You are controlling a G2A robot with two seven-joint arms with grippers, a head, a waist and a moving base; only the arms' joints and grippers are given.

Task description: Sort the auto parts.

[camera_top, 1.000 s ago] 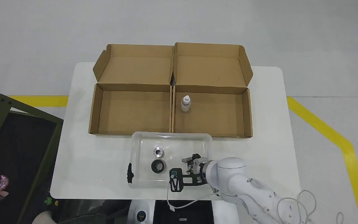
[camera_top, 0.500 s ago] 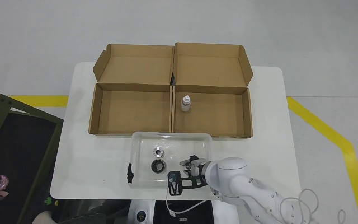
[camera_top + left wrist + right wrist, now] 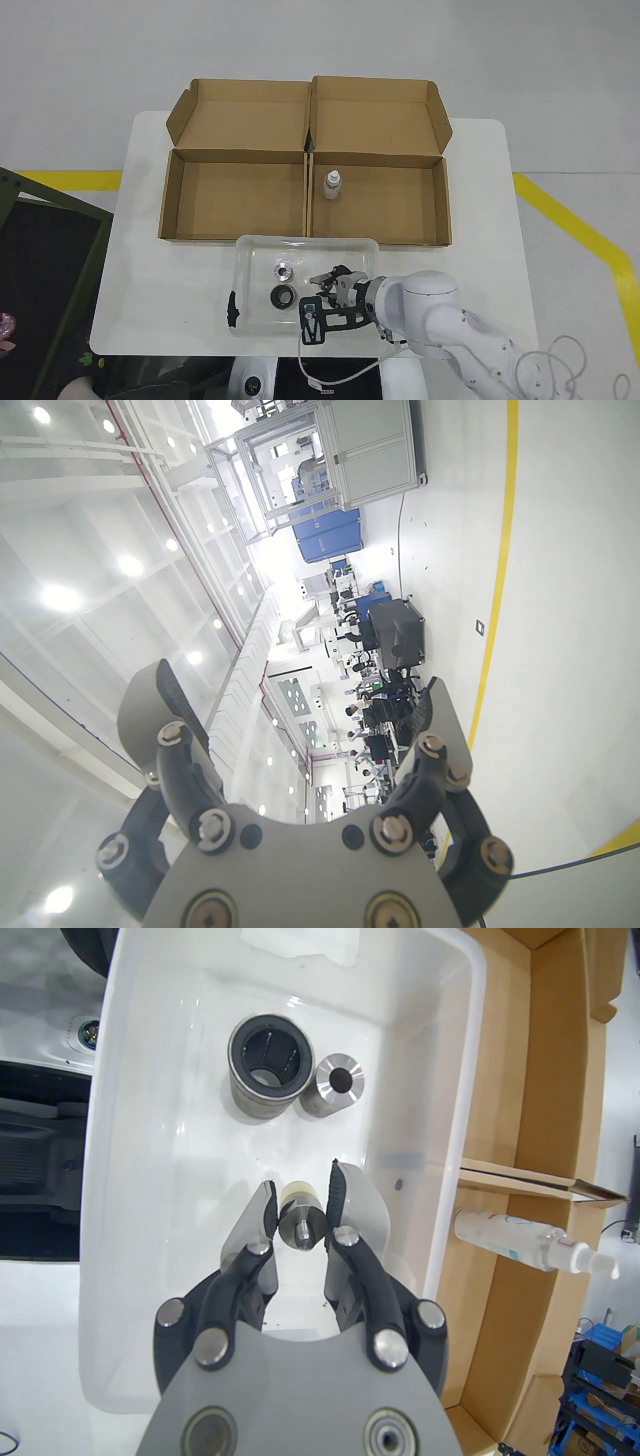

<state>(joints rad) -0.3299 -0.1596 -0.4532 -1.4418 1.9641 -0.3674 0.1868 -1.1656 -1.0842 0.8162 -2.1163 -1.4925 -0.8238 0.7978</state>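
Found the right hand (image 3: 300,1208) closed on a small silver metal cylinder (image 3: 298,1225), one ribbed pad pressed to each flank, inside the white plastic tray (image 3: 150,1188). Could not tell whether held off the tray floor or resting on it. Read the cylinder's long axis as running along the fingers, threaded stub towards the wrist and cream-coloured end away from it: gripped across the width, not end to end. Judged a straight draw back along the fingers as the way out past the tray wall.

Saw, beyond the fingertips and apart from them, a large grey steel sleeve with a black inner ring (image 3: 270,1073) and, just beside it, a small polished steel bush (image 3: 332,1085), open ends facing the hand.

Placed two open brown cardboard boxes past the far tray rim on the white desk (image 3: 480,200): nearer the hand, the cardboard box with a white spray bottle (image 3: 385,205); farther off, the bare cardboard box (image 3: 235,200). Could not tell which was meant for the cylinder.

Noted the left hand (image 3: 300,720) spread apart, holding nothing, aimed out at the room. Left the carry to the right hand, the nearer by far.
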